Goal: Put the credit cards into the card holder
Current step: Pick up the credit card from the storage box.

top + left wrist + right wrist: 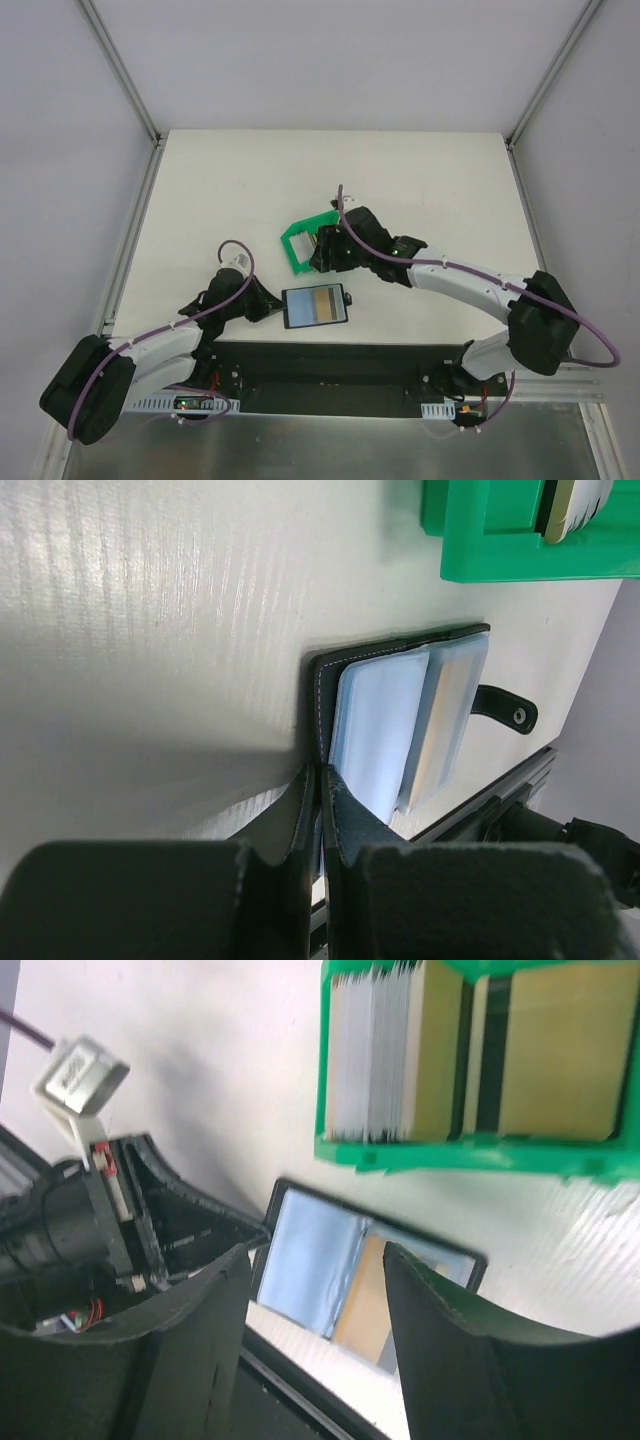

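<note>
The black card holder (315,306) lies open near the table's front edge, bluish-grey inside, with a tan card (323,305) in its right half. My left gripper (276,308) is shut on the holder's left edge, and the left wrist view shows its fingers (300,810) pinching the black cover (318,695). The credit cards (400,1050), white, tan and dark-striped (545,1055), stand in the green bin (300,247). My right gripper (325,255) hangs open and empty by the bin's front. Its fingers (235,1290) frame the holder (310,1260) below.
The holder's snap tab (505,708) sticks out on its right side. The green bin also shows in the left wrist view (500,540). A black base rail (330,375) runs along the near edge. Metal frame posts (130,90) stand at the table's back corners.
</note>
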Robot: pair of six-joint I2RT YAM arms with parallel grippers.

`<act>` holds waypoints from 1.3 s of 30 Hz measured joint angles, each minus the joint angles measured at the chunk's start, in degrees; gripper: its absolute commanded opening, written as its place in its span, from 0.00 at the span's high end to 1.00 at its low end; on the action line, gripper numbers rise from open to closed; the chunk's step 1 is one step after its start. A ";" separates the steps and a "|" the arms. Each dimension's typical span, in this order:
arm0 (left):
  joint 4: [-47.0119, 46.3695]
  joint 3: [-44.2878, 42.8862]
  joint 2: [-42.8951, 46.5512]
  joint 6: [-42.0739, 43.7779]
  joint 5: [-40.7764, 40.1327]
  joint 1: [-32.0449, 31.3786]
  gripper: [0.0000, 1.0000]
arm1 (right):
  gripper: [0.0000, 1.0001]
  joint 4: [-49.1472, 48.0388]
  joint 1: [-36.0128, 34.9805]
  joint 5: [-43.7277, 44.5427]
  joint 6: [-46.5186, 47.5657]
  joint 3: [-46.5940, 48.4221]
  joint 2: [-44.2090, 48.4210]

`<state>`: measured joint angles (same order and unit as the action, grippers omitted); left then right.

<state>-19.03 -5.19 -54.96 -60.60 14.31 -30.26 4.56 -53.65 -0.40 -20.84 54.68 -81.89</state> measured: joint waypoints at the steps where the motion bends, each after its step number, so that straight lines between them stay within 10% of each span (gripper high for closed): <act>1: 0.02 0.00 0.00 -0.02 -0.02 0.00 1.00 | 0.41 1.38 0.90 0.20 0.57 1.60 -0.66; 16: 0.04 -0.02 -0.28 0.00 -1.38 0.22 1.00 | 0.31 9.53 9.68 -5.44 7.06 23.43 -21.05; 39: -1.31 -1.42 -3.76 0.09 -0.85 2.25 1.00 | 0.30 10.10 12.17 -18.38 8.13 29.70 -35.19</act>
<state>-20.34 -6.61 -58.72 -60.51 13.45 -28.01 14.66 -41.47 -18.79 -12.71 84.38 -117.08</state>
